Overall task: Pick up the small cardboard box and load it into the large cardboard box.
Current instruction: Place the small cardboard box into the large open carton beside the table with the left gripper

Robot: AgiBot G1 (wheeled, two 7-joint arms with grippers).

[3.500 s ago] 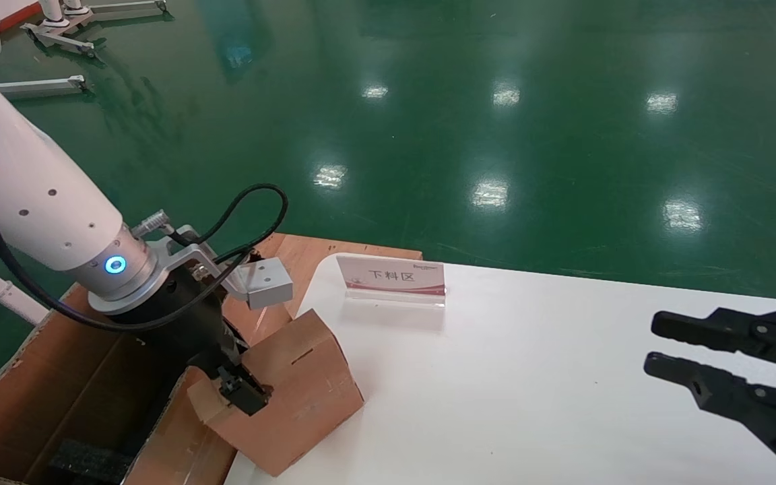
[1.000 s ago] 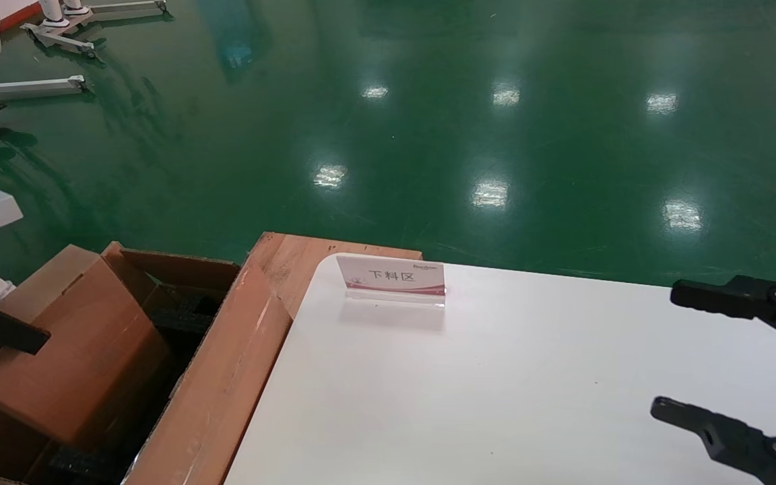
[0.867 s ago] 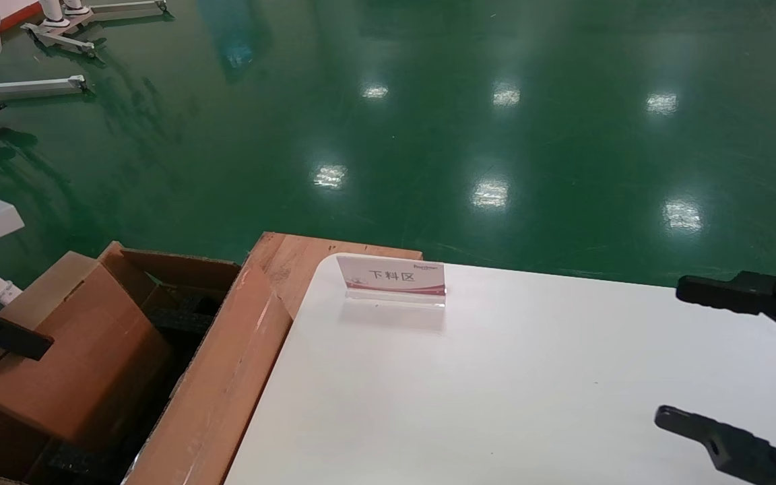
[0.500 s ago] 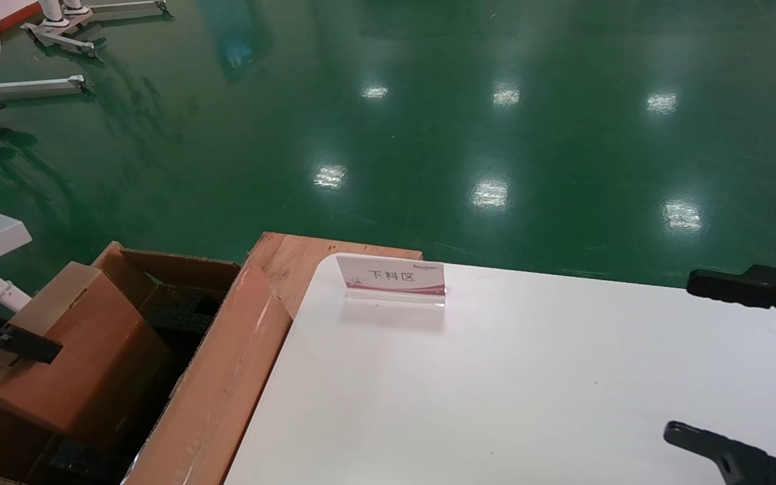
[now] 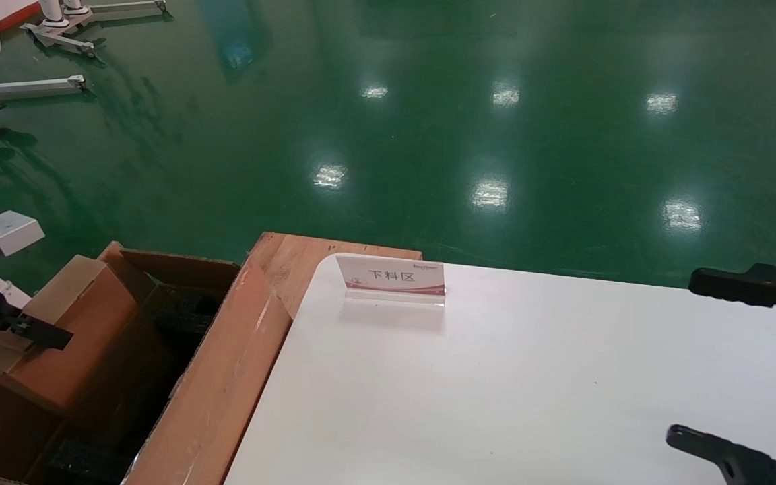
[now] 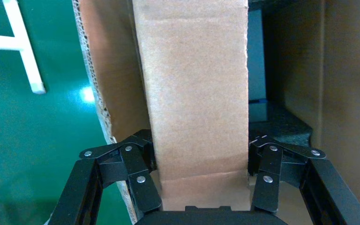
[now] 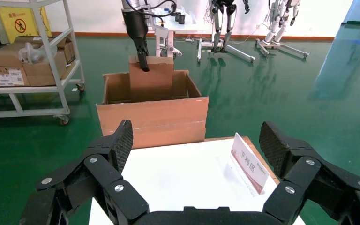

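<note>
The small cardboard box (image 5: 68,337), clamped in my left gripper (image 6: 201,176) jaws, is hanging partly inside the large cardboard box (image 5: 219,377) beyond the worktop (image 5: 496,377)'s left edge, so I am lowering it squarely, while my right gripper (image 7: 197,145) is hovering wide open, empty, over the worktop's right edge.

My head looks down from six o'clock; my left wrist sits close on the small cardboard box (image 6: 197,93); my right wrist, facing nine o'clock, shares it (image 7: 152,77).
</note>
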